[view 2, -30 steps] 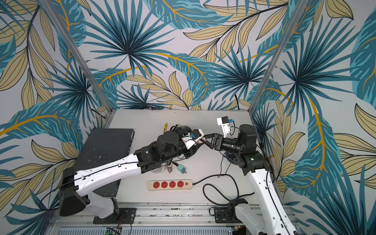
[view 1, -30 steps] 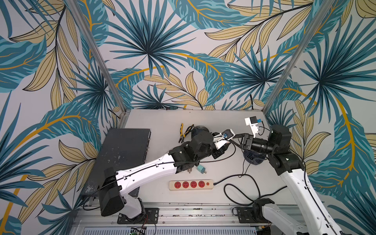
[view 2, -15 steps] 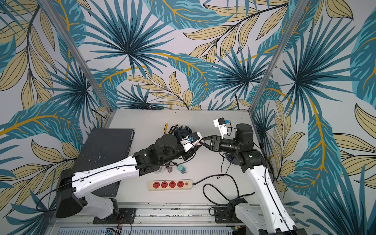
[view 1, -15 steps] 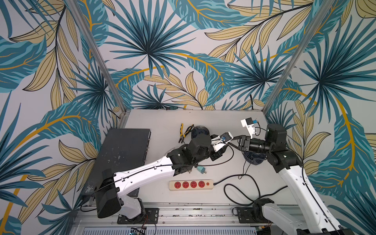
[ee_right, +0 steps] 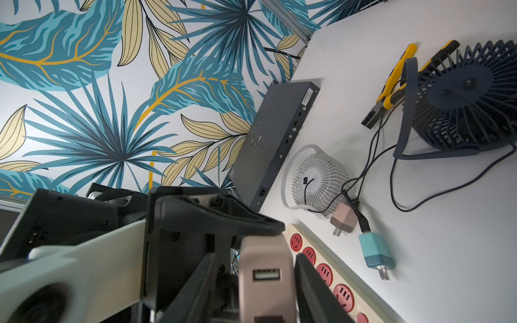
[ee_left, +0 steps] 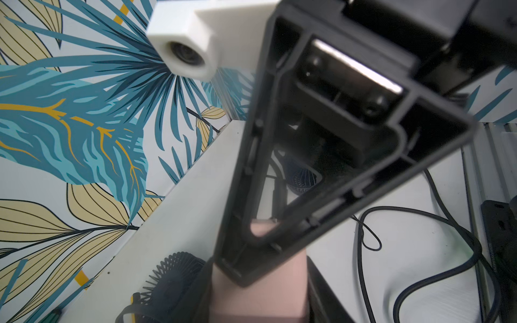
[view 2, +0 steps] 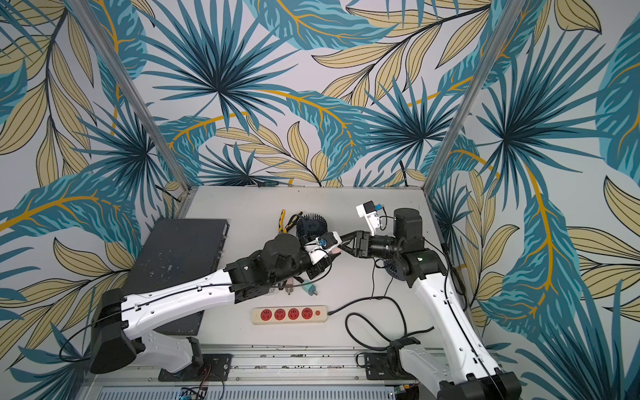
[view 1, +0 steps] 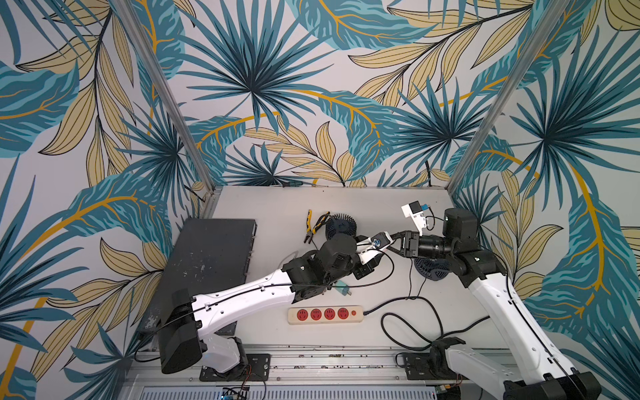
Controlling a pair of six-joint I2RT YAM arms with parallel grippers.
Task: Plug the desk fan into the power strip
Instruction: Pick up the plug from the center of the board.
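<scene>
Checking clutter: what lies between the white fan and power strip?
A pink adapter lying free, shown in the right wrist view; a teal adapter lies beside it.

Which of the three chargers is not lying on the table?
The pink charger with the empty USB port, held up in the air. The other pink one and the blue-green one lie on the table with cables attached.

The power strip (view 1: pixel 325 314), a long cream bar with four round red sockets and a small red button, lies flat at the 6 o'clock edge of the tabletop (view 1: pixel 277 207), running 9 to 3 o'clock, all sockets empty. Its black cord (view 1: pixel 367 311) leaves the 3 o'clock end and loops over the tabletop.
</scene>
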